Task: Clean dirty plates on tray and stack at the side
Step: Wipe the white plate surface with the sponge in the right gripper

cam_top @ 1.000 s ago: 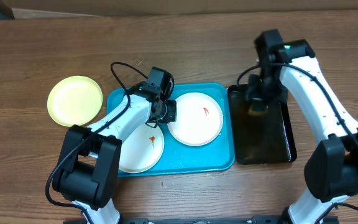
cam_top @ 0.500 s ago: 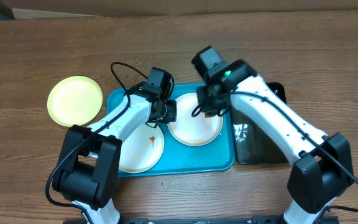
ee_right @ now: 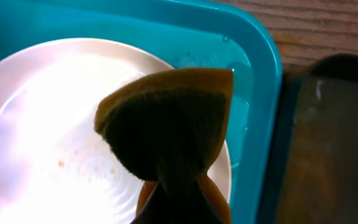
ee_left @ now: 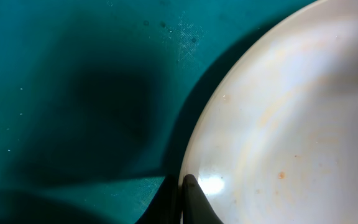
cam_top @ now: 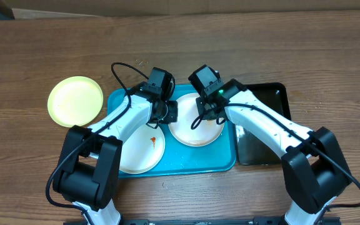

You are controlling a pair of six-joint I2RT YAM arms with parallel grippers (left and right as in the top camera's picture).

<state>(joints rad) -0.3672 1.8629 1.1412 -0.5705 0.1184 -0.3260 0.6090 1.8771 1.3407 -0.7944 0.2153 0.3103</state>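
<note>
Two white plates lie on the turquoise tray [cam_top: 227, 164]. The right one [cam_top: 192, 131] fills the wrist views [ee_left: 291, 124] [ee_right: 36, 124] and shows faint orange specks. My left gripper [cam_top: 169, 112] [ee_left: 183, 186] is shut on its left rim. My right gripper [cam_top: 206, 115] [ee_right: 176, 186] is shut on a brown-yellow sponge [ee_right: 166, 124], which hangs over that plate's right part. The other white plate [cam_top: 139, 150] lies front left on the tray with a red smear. A pale yellow plate [cam_top: 75, 100] sits on the table left of the tray.
A black rectangular tray [cam_top: 264, 134] [ee_right: 328, 143] with a wet sheen lies directly right of the turquoise tray. Both arms cross over the tray's middle. A black cable loops above the left wrist. Bare wooden table surrounds the trays.
My right arm swung left from above the black tray to over the right white plate, carrying the sponge. The left arm and the plates have not moved.
</note>
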